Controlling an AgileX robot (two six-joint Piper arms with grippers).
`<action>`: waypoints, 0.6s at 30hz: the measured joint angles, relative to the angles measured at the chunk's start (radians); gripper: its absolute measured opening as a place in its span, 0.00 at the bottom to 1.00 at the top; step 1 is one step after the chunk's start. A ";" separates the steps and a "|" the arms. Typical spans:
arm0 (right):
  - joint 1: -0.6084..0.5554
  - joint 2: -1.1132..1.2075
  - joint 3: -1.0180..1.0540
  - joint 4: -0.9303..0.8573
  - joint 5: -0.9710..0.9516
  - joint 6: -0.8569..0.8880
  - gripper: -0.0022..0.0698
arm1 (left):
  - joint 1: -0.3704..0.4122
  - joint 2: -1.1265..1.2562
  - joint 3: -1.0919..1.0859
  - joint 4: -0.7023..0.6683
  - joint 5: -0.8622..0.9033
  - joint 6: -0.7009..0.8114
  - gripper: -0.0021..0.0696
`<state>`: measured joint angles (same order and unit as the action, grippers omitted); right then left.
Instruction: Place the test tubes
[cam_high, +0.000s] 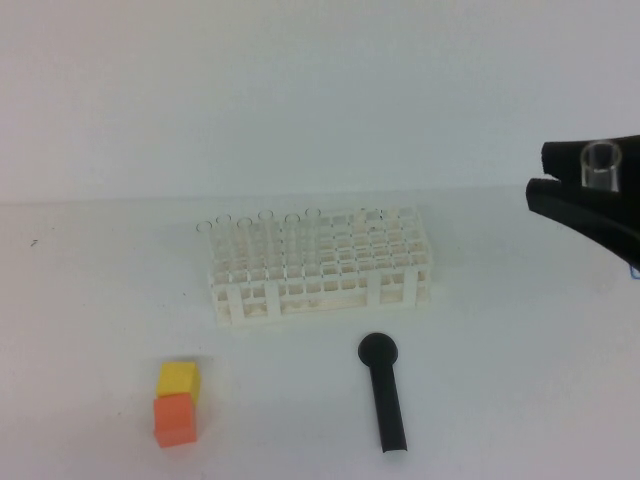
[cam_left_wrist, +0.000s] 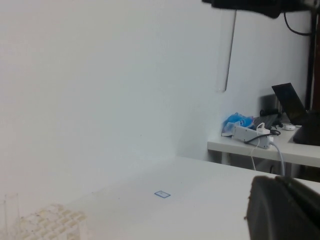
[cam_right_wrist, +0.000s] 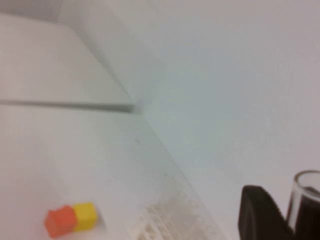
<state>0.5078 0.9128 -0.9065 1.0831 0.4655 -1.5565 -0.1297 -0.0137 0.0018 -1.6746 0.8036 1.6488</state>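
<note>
A white table (cam_high: 520, 380) was seen from above against a plain pale wall (cam_high: 300, 90). Near the middle of the table, a white grid rack (cam_high: 322, 265) was set with its long side facing the camera.

At the right edge of the high view, the black right gripper (cam_high: 575, 180) was held in the air, well apart from the rack and higher than it. It was clenched around one clear test tube (cam_high: 601, 165), whose open rim stood above the black pads. The same grasp was shown in the right wrist view, with the test tube (cam_right_wrist: 305, 200) pressed beside a dark pad (cam_right_wrist: 260, 215).

The left gripper (cam_left_wrist: 282, 210) was shown only in its own wrist view, as a dark mass raised above the table with a corner of the rack (cam_left_wrist: 50, 220) far off; whether it was clenched or released could not be told.

In front of the rack, a black tool (cam_high: 385, 395) was laid flat, its round head toward the rack. To the front left, a yellow cube (cam_high: 178, 379) and an orange cube (cam_high: 174, 418) were set touching, the orange one nearer the camera.

Several clear tubes (cam_high: 245, 245) were stood upright in the rack's back and left holes.
</note>
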 joint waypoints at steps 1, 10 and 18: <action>0.000 0.000 0.000 -0.026 -0.013 0.006 0.19 | 0.000 0.000 0.000 0.000 0.000 0.000 0.03; 0.000 0.030 0.190 -0.224 -0.586 0.493 0.19 | 0.000 0.000 0.000 0.000 -0.010 0.000 0.03; 0.014 0.179 0.274 -0.648 -0.853 1.131 0.19 | 0.000 0.002 0.000 0.000 -0.011 0.000 0.03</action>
<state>0.5213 1.0921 -0.6326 0.4352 -0.3879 -0.4255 -0.1297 -0.0119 0.0018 -1.6746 0.7922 1.6488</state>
